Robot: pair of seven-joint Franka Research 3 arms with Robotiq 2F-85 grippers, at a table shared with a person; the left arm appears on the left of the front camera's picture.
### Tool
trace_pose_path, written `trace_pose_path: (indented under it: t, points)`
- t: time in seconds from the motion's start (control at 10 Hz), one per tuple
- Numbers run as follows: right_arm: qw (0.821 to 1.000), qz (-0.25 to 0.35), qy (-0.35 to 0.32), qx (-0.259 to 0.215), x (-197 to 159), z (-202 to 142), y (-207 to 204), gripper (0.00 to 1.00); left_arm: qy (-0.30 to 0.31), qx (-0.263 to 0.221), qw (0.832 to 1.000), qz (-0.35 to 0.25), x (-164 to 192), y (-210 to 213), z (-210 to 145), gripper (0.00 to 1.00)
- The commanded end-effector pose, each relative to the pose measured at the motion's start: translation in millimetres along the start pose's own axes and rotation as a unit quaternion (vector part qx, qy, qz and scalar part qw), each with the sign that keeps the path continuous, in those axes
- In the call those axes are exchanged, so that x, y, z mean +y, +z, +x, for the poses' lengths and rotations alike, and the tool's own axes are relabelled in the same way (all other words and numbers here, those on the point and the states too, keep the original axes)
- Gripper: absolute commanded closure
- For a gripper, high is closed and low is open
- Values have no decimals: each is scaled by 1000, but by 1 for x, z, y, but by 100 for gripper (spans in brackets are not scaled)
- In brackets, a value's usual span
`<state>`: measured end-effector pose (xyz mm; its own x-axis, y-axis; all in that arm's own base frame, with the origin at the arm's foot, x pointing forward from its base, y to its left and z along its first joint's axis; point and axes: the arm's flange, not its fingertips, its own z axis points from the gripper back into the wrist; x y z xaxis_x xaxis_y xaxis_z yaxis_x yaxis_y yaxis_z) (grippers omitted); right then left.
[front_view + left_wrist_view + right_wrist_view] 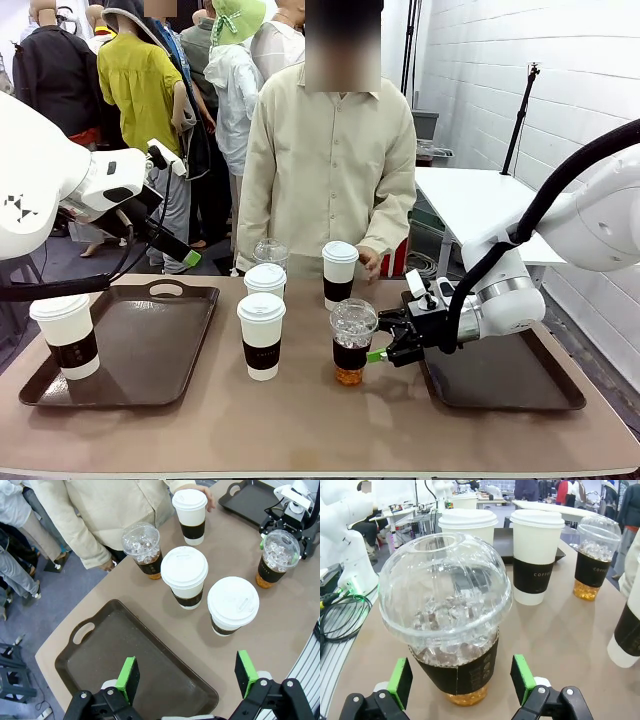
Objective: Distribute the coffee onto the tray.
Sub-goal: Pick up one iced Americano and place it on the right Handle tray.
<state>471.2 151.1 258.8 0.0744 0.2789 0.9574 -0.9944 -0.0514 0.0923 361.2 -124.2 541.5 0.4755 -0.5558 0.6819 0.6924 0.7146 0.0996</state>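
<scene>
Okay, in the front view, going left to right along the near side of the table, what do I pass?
first paper cup, standing on the left tray → middle paper cup → iced drink cup → right gripper → right tray

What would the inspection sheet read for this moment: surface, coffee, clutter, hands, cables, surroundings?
Surface: brown table carrying a left tray and a right tray.
Job's things: left white cup on the left tray; front white cup, middle white cup, far white cup, front iced cup and far iced cup on the table.
Clutter: nothing seen.
Grippers: left hand open above the left tray, holding nothing; right hand open, just short of the front iced cup.
Cables: black cable along the right arm.
Surroundings: person opposite, hand by the far white cup; white table behind.
</scene>
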Motion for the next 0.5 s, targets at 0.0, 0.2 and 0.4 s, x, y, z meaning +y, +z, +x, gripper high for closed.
trace_pose_path:
  t: [0.0,0.2,0.4]
  points:
    - [1000,12,0,-10,-8,-1,-10,0,1,2,1000,-2,0,0,-1,0]
    - [1000,21,-2,-13,-12,-1,-18,0,1,2,1000,-2,0,0,-1,0]
    - [999,42,-5,-16,-15,0,-28,0,1,2,1000,-2,0,0,-1,0]
